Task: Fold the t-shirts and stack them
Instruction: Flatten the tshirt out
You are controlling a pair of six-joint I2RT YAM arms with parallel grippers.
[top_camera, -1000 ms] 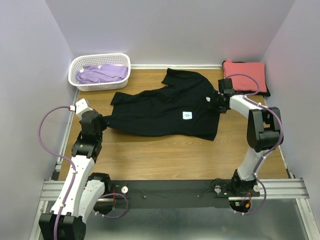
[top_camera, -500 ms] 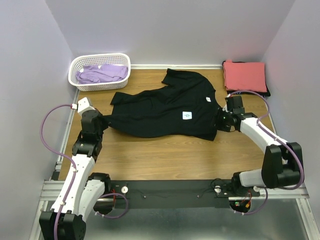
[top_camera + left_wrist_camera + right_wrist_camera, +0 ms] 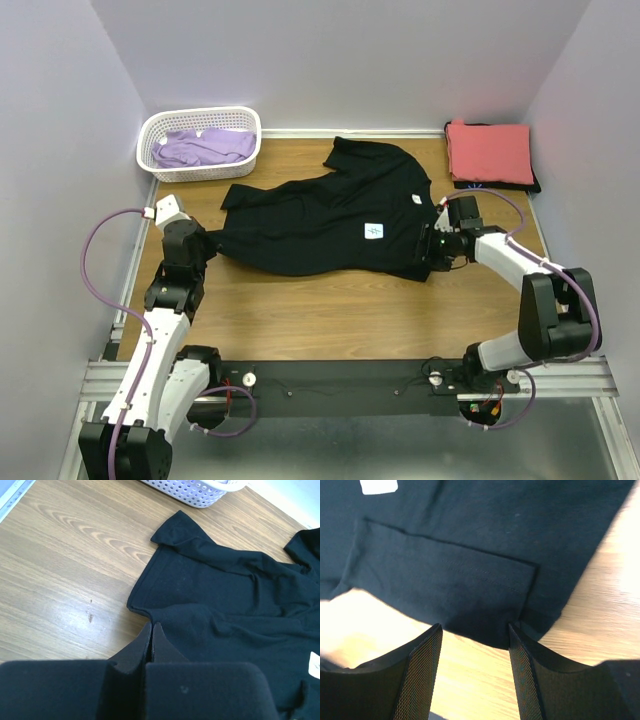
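The black t-shirt (image 3: 330, 215) lies spread on the wooden table, a small white label on it. My left gripper (image 3: 207, 245) is shut on its left hem; in the left wrist view the closed fingertips (image 3: 151, 626) pinch the shirt's edge (image 3: 210, 605). My right gripper (image 3: 437, 250) is open at the shirt's near right corner, low over the table. In the right wrist view its gripper (image 3: 475, 640) frames a folded flap of the black shirt (image 3: 450, 580). A folded coral-red t-shirt (image 3: 489, 151) lies at the back right on a dark garment (image 3: 532, 186). A lavender t-shirt (image 3: 205, 147) lies in the basket.
The white lattice basket (image 3: 150, 152) stands at the back left corner; its wall shows in the left wrist view (image 3: 195, 487). Purple walls enclose the table on three sides. Bare wood (image 3: 330, 310) runs along the near side in front of the shirt.
My right arm swung from beside the coral stack toward the near side and now sits at the black shirt's near right corner. The left arm and shirt have hardly moved.
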